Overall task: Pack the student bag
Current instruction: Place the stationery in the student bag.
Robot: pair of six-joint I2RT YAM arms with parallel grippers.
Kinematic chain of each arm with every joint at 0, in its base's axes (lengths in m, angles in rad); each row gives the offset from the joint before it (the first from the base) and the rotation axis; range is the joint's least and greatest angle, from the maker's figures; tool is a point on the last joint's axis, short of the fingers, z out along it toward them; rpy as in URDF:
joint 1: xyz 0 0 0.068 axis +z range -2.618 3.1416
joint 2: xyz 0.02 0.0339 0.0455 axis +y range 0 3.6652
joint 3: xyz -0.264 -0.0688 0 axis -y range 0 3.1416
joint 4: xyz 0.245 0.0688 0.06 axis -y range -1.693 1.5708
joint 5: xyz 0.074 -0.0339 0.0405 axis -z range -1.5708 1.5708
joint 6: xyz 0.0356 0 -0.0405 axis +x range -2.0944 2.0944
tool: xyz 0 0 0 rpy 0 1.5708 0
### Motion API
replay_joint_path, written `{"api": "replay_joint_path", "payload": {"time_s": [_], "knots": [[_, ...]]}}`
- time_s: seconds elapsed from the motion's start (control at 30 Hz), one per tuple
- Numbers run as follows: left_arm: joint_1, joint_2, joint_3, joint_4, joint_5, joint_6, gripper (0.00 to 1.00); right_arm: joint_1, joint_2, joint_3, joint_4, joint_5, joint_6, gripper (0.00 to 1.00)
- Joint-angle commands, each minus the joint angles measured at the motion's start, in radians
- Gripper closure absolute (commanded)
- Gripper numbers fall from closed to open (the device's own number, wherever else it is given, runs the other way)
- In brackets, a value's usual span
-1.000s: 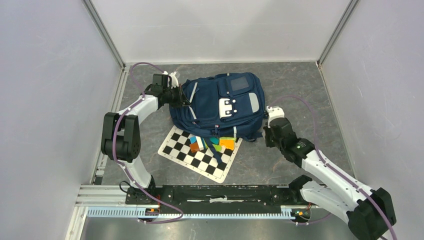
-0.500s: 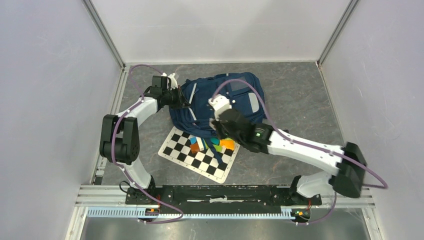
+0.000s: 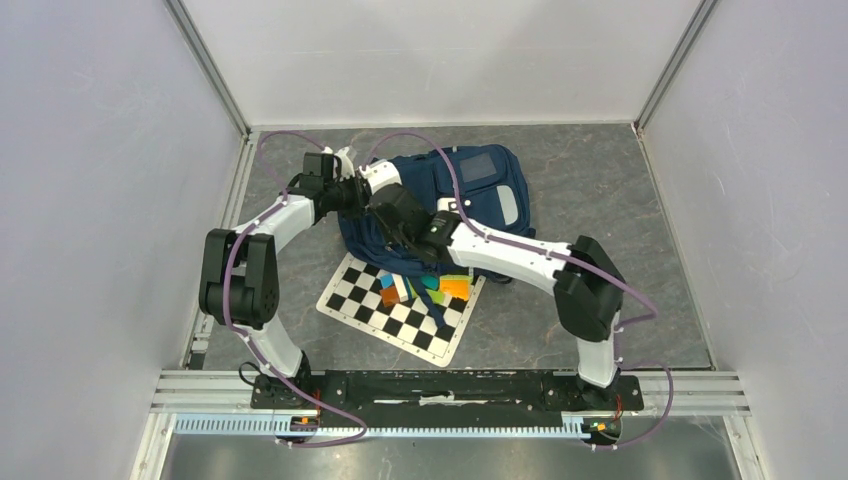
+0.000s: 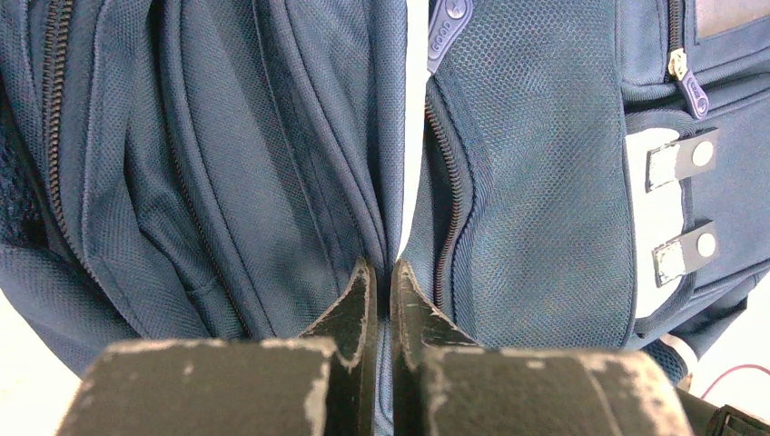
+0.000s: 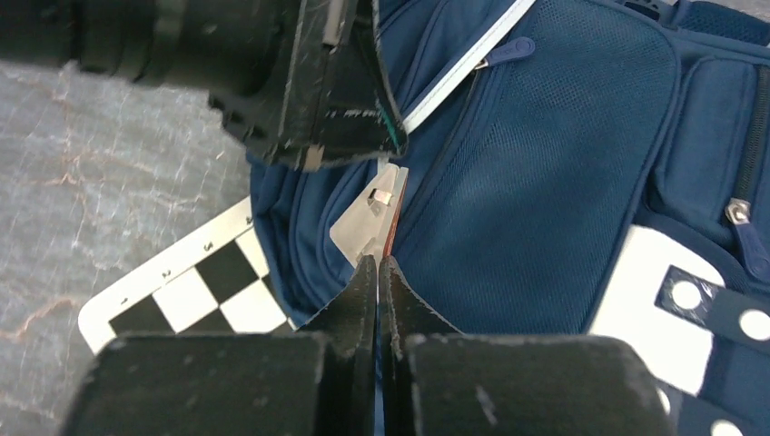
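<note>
The student bag (image 3: 485, 190), navy blue with a white patch, lies at the back middle of the table. My left gripper (image 3: 360, 197) is at its left edge, shut on a fold of the bag's fabric (image 4: 382, 268) beside a zipper. My right arm reaches across the bag, and my right gripper (image 3: 390, 215) hangs shut just by the left one. In the right wrist view its tips (image 5: 377, 262) sit right before a flat white thing (image 5: 374, 218) poking from the bag's opening. The left gripper (image 5: 395, 136) shows just above that. Nothing visible lies between the right jaws.
A black-and-white checkerboard (image 3: 400, 305) lies in front of the bag, its far edge tucked under it. Several coloured blocks (image 3: 430, 285) sit on the board against the bag. Grey walls close in the left, right and back sides.
My right arm has swung from the bag's right side across the bag to its left edge, next to the left gripper. The left arm and the bag have stayed put.
</note>
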Motion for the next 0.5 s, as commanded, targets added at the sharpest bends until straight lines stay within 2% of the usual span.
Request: {"api": "replay_joint_path", "payload": {"time_s": [0.0, 0.27, 0.47], "knots": [[0.003, -0.045, -0.016, -0.028, 0.061, -0.034, 0.98, -0.054, 0.090, 0.116, 0.034, -0.040, 0.040, 1.00], [0.006, -0.051, -0.016, -0.025, 0.055, -0.037, 0.98, -0.086, 0.251, 0.248, 0.026, -0.073, 0.126, 1.00], [0.007, -0.054, -0.014, -0.029, 0.053, -0.034, 0.98, -0.086, 0.316, 0.296, 0.014, -0.009, 0.180, 1.00]]}}
